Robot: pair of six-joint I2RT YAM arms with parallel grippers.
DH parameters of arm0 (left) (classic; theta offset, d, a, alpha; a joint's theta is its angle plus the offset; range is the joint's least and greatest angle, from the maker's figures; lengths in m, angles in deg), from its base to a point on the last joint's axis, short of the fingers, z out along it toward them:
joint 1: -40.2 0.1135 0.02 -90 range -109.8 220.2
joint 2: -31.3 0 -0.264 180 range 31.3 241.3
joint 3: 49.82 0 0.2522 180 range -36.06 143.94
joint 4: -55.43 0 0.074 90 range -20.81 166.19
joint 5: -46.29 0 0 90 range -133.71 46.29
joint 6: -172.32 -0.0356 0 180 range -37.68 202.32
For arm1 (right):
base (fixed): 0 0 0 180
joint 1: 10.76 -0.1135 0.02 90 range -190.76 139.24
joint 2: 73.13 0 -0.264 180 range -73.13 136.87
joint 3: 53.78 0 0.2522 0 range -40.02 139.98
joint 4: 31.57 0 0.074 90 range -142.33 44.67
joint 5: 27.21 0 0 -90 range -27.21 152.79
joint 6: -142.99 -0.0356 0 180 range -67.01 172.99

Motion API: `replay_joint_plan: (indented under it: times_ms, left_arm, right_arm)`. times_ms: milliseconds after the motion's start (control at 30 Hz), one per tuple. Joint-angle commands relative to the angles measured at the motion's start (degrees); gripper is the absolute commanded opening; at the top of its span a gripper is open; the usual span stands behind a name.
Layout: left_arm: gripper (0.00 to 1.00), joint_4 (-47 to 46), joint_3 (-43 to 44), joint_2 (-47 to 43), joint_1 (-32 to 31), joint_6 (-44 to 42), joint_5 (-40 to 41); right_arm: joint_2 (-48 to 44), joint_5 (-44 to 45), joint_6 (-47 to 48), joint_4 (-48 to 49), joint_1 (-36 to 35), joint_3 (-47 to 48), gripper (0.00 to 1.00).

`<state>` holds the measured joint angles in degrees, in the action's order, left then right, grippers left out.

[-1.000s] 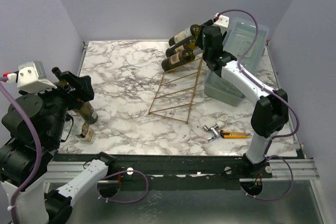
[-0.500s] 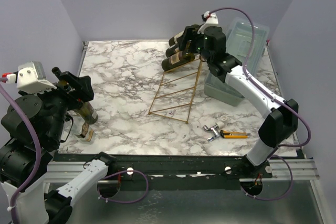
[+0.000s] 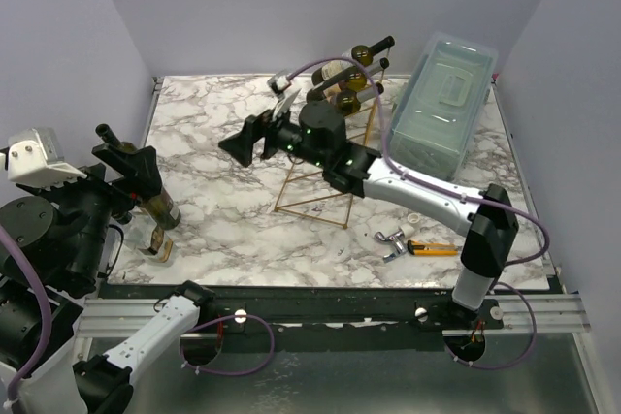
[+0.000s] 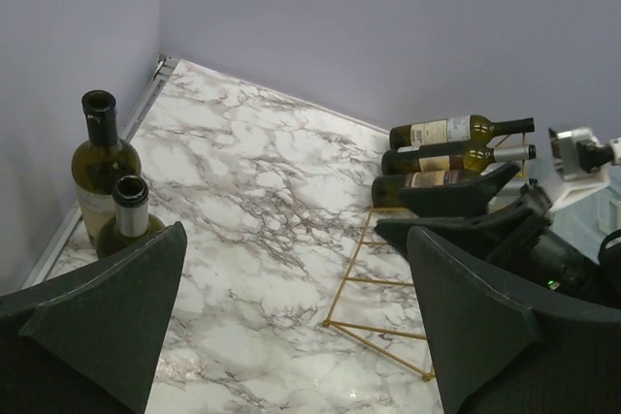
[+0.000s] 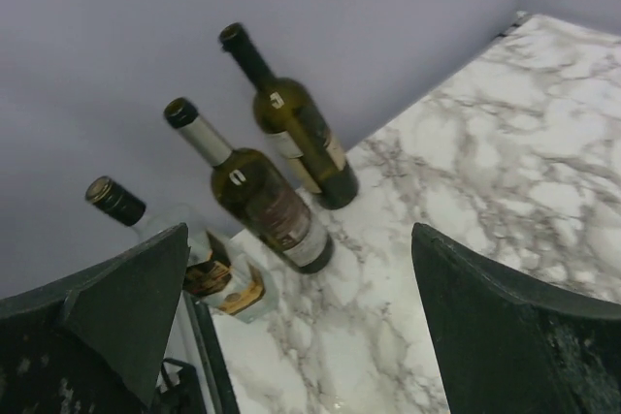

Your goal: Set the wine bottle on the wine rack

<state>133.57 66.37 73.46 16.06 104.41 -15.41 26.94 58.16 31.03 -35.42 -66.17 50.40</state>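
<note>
The gold wire wine rack (image 3: 325, 174) stands slanted at mid table, with three wine bottles (image 3: 342, 76) lying across its top rungs; the left wrist view shows the rack (image 4: 374, 278) and these bottles (image 4: 454, 155) too. My right gripper (image 3: 247, 138) hangs open and empty left of the rack, pointing left. Ahead of the right gripper (image 5: 301, 235) stand two dark bottles (image 5: 264, 196) and a clear one (image 5: 189, 261) by the left wall. My left gripper (image 3: 131, 167) is open and empty beside those standing bottles (image 3: 160, 206). From the left gripper (image 4: 296, 239), two of these bottles (image 4: 99, 157) show at its left.
A pale blue-grey plastic box (image 3: 441, 104) stands at the back right, beside the rack. A small metal fitting (image 3: 393, 239) and a yellow utility knife (image 3: 432, 249) lie near the front right edge. Purple walls close in the table on three sides.
My right gripper opened, let go of a bottle at the rack's top and swung left across the table. The box behind it now shows whole. The left arm shifted slightly.
</note>
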Motion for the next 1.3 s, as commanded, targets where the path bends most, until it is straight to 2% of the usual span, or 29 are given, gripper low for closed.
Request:
replay_joint_plan:
  times_ms: [0,167,333,633,800,933,1067,1267]
  left_arm:
    - [0.97,2.83,1.13,-0.98,-0.38,-0.01,0.06]
    - [0.97,4.23,1.78,-1.26,-0.51,0.06,0.34]
    - [0.97,6.15,0.88,-1.32,-0.64,0.53,1.32]
    - [0.98,12.31,-4.52,6.05,-0.82,4.64,4.57]
    - [0.98,13.54,-5.18,10.31,-0.82,5.31,9.25]
    - [0.99,18.84,-3.56,14.40,-0.82,7.22,16.50]
    - [0.99,24.47,-4.78,14.58,-0.82,11.36,22.80]
    - [0.99,28.08,-7.97,10.65,-0.82,18.56,31.59]
  right_arm:
    - [5.70,-3.39,-1.04,7.34,-5.78,1.96,1.00]
    - [12.23,-3.12,-1.28,8.59,-11.38,7.63,1.00]
    - [16.26,-0.41,-3.68,5.22,-12.92,12.35,1.00]
    - [7.49,7.06,-0.84,4.85,-12.88,0.02,1.00]
    - [1.31,10.95,2.61,3.22,-12.81,-7.38,1.00]
    - [-3.22,13.15,4.78,3.41,-12.79,-12.96,1.00]
    - [-6.44,13.88,5.71,4.34,-12.63,-17.27,1.00]
    - [-9.46,10.34,5.55,5.02,-12.38,-21.60,1.00]
